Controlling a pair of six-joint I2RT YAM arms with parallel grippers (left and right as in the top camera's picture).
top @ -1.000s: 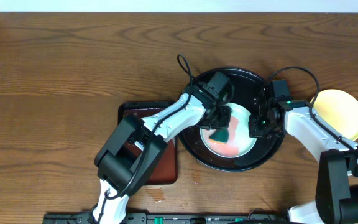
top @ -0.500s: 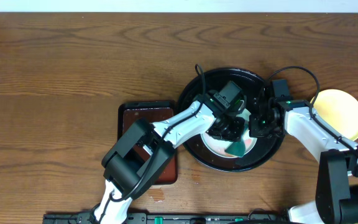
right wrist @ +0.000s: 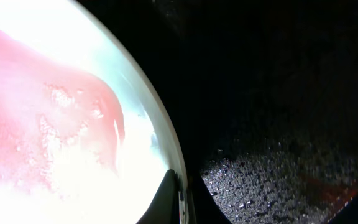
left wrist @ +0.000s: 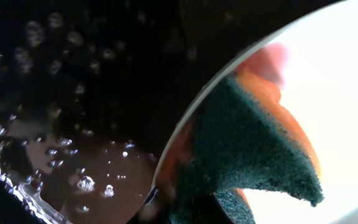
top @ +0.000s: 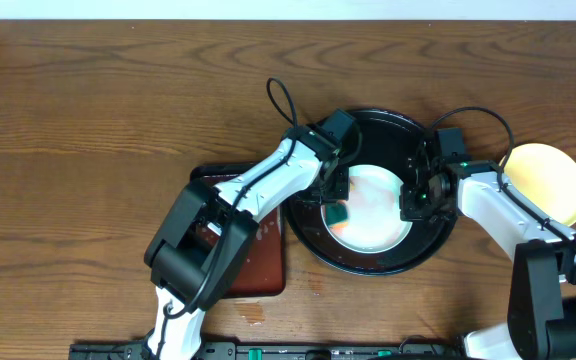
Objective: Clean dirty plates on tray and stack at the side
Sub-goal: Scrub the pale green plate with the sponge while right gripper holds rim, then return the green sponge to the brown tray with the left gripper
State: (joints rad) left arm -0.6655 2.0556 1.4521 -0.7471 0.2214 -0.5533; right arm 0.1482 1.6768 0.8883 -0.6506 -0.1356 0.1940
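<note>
mint-white plate (top: 378,200) lies inside black tray (top: 368,264), red smear (right wrist: 36,124) across its face. right fingers (right wrist: 161,200) pinch plate's right rim. left fingers (top: 330,190) clamp green-and-orange sponge (top: 338,213), pressed on plate's left edge. water beads on tray floor. yellow plate (top: 553,180) on bench (top: 118,100) just right of tray; red-brown tray (top: 263,260) just left.

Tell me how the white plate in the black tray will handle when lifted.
Probably slippery: the plate carries a wet-looking red film, and droplets bead on the tray. Likely rigid, sliding rather than flexing under the sponge.
</note>
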